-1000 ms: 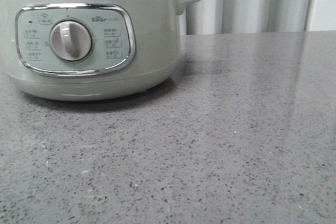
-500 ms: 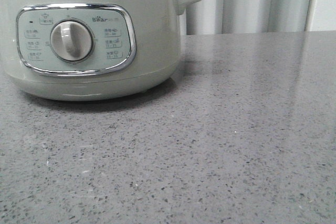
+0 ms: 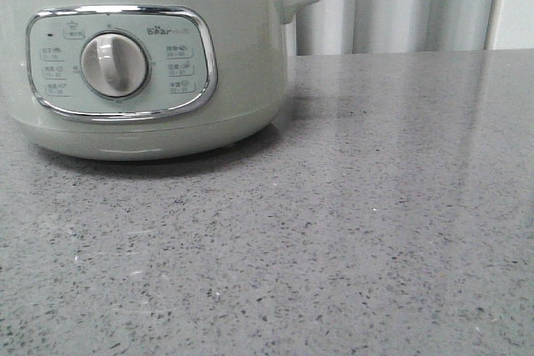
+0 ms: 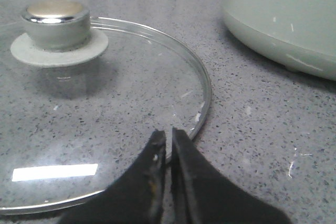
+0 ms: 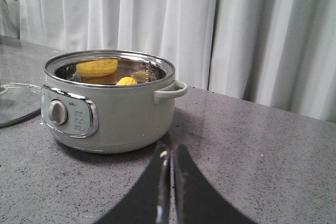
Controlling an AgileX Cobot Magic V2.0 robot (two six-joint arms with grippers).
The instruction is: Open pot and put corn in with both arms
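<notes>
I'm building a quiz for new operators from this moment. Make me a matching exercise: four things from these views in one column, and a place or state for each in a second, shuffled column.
Things:
1. corn
2. glass lid
3. pot
4. left gripper

Place or state:
A. lying flat on the countertop
B. uncovered, steel rim showing
C. inside the pot
D. fingers closed together, empty, by the lid's rim

Pairs: 1-C, 2-A, 3-B, 4-D
</notes>
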